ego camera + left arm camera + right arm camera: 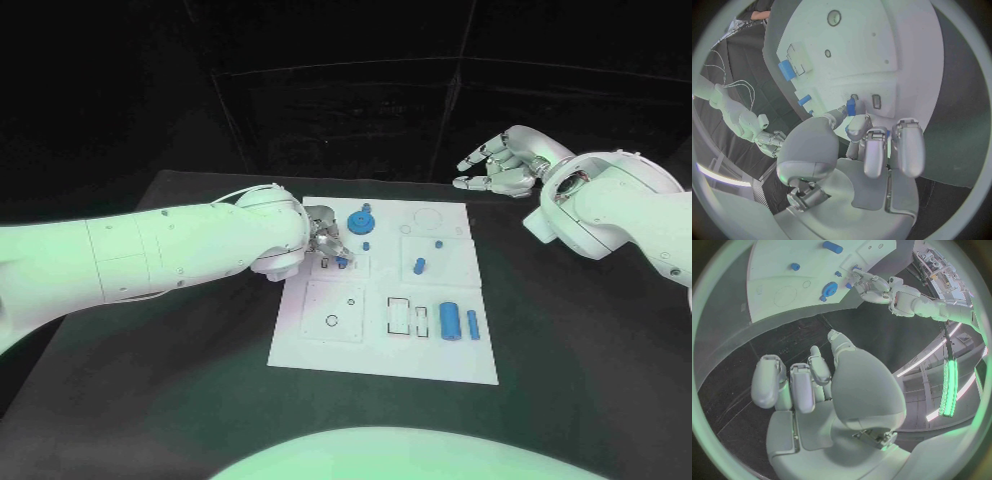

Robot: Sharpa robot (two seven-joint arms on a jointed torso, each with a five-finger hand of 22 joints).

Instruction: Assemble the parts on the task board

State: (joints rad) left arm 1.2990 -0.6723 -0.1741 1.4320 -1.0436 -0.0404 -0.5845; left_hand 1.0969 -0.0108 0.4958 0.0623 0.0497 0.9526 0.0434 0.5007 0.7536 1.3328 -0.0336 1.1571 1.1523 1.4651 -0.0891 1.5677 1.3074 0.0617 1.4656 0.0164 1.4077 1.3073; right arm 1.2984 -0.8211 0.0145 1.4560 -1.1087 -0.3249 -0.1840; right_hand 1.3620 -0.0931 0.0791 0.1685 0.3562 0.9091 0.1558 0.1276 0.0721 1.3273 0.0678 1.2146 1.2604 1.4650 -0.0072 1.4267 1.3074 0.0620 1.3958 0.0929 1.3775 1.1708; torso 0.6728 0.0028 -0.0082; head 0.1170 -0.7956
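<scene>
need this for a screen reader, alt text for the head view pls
The left hand pinches a small blue part over the white task board, where more blue parts lie. The right hand hovers open beyond the board.

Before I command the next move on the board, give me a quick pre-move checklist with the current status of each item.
1. Part in the left robot hand: ok. A small blue part is pinched at its fingertips.
2. Left robot hand over the task board: ok, at its left side, near the small slots.
3. Part lined up with a slot: cannot tell, the fingers hide the contact.
4. Right robot hand out of the way: ok, empty, fingers apart, raised beyond the board's far right corner.
5. Other parts undisturbed: ok. The blue gear, small peg and two cylinders lie on the board, apart from both hands.
</scene>
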